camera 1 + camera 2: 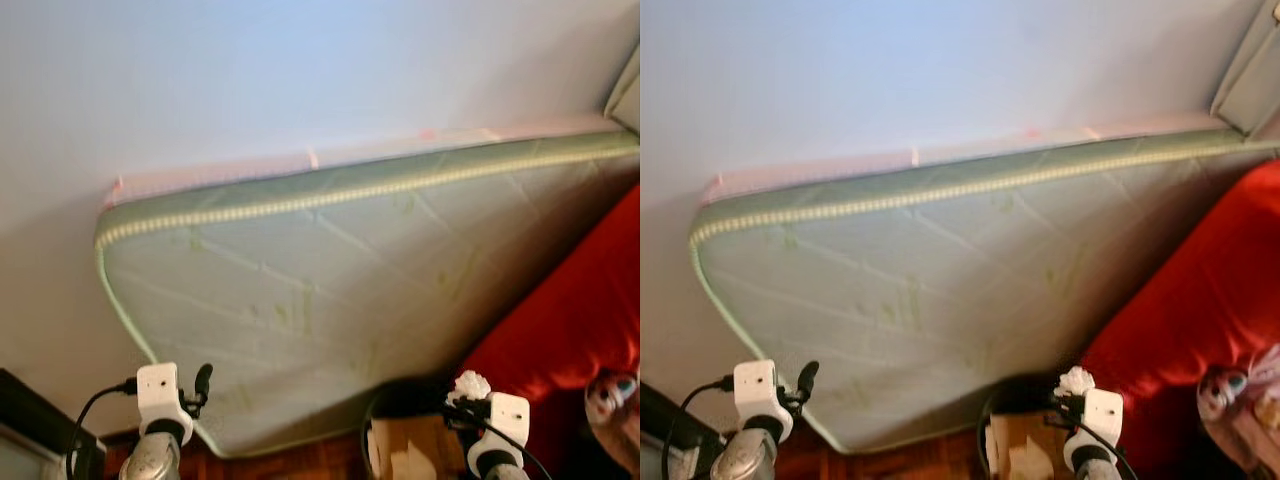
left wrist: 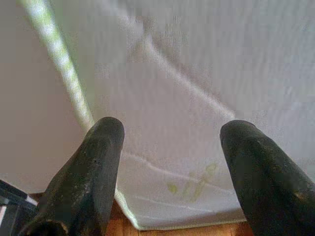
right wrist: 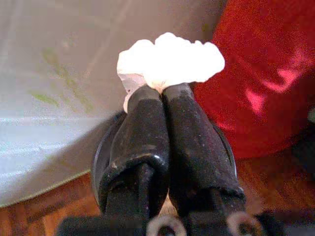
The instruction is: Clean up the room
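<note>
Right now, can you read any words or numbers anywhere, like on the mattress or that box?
No words, numbers or signs can be read in these pictures.
The mattress shows only a pale green leaf pattern and stitching, no label.
The cardboard box shows plain brown sides, no print.
The crumpled white paper held in the right gripper has no visible writing.
The red cushion is plain.

I have both arms raised at the near edge of the scene, left arm on the left, right arm on the right. My left gripper (image 2: 170,140) points forward with its two black fingers (image 2: 96,162) spread wide apart. My right gripper (image 3: 165,96) has its fingers pressed together, pinching a crumpled white wad (image 3: 172,61) at the tips.
</note>
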`<state>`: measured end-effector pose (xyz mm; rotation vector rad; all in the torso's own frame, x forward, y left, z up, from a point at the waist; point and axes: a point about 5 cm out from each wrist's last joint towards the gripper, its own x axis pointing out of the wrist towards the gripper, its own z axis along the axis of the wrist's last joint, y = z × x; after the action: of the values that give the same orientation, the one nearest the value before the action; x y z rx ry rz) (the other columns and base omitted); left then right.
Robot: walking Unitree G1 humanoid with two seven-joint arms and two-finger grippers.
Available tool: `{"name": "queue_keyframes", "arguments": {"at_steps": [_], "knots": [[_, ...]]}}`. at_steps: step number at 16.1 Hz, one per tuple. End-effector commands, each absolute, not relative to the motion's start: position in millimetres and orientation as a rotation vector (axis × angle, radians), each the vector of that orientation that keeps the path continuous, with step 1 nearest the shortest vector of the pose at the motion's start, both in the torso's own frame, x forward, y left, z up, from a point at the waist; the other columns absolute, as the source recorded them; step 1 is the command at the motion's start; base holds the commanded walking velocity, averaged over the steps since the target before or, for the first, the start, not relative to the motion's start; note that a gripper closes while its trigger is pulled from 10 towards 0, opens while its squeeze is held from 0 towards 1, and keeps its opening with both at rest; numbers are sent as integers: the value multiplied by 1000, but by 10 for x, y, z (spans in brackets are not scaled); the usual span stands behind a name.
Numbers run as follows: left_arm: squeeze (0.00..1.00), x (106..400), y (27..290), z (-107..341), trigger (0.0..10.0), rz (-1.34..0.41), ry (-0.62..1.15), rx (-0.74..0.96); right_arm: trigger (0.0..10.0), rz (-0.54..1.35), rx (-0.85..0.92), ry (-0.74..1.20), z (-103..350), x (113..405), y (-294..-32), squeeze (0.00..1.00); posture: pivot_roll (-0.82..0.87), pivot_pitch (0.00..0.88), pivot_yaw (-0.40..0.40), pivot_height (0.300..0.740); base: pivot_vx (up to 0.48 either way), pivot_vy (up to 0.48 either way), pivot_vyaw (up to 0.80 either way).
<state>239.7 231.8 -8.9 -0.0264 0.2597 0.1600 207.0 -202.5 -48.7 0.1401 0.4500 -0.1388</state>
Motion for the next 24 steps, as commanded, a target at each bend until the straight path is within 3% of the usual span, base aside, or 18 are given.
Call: {"name": "queue_keyframes", "arguments": {"at_steps": [1, 21, 24], "knots": [[0, 2382, 2326, -110, 10000, 166, 278, -22, 10000, -138, 135, 468, -512, 2043, -2008, 0, 29, 0, -23, 644, 0, 0, 0], [0, 2448, 2322, -44, 10000, 136, 268, -10, 10000, -208, 211, 539, -542, 2118, -2001, 0, 66, 0, -7, 644, 0, 0, 0], [0, 2482, 2351, -17, 10000, 136, 266, -5, 10000, -220, 231, 535, -519, 2174, -1996, 0, 75, 0, 6, 644, 0, 0, -637]]}}
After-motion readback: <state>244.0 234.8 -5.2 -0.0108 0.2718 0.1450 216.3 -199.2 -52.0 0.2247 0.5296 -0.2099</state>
